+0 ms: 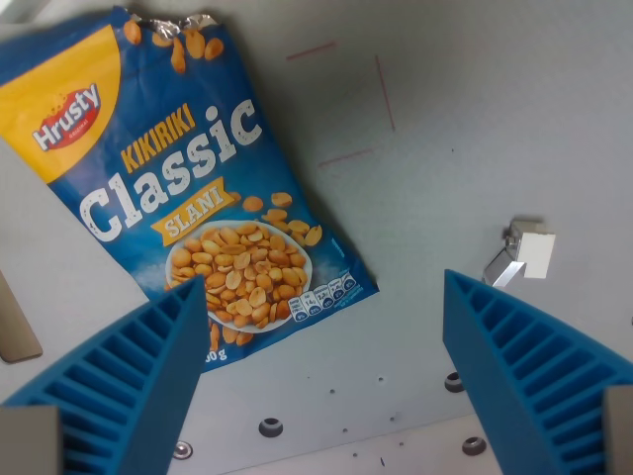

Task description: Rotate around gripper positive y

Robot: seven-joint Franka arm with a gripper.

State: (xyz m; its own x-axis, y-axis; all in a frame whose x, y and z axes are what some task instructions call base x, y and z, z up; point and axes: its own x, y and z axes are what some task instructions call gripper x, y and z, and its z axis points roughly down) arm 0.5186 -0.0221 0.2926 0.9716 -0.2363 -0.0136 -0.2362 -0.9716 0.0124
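Robot gripper (pixel 321 287) seen from its wrist camera.
Two blue ribbed fingers (pixel 148 386) are reaching up from the bottom corners, spread wide apart, gripping nothing between them.

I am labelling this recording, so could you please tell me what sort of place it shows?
Probably a robotics lab bench: a grey tabletop with screw holes and red pen marks, one blue Hrusty peanut bag, and blue ribbed gripper fingers.

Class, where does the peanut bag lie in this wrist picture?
The peanut bag lies flat on the table in the wrist view's upper left, its lower corner behind the open pincer's left blue finger.
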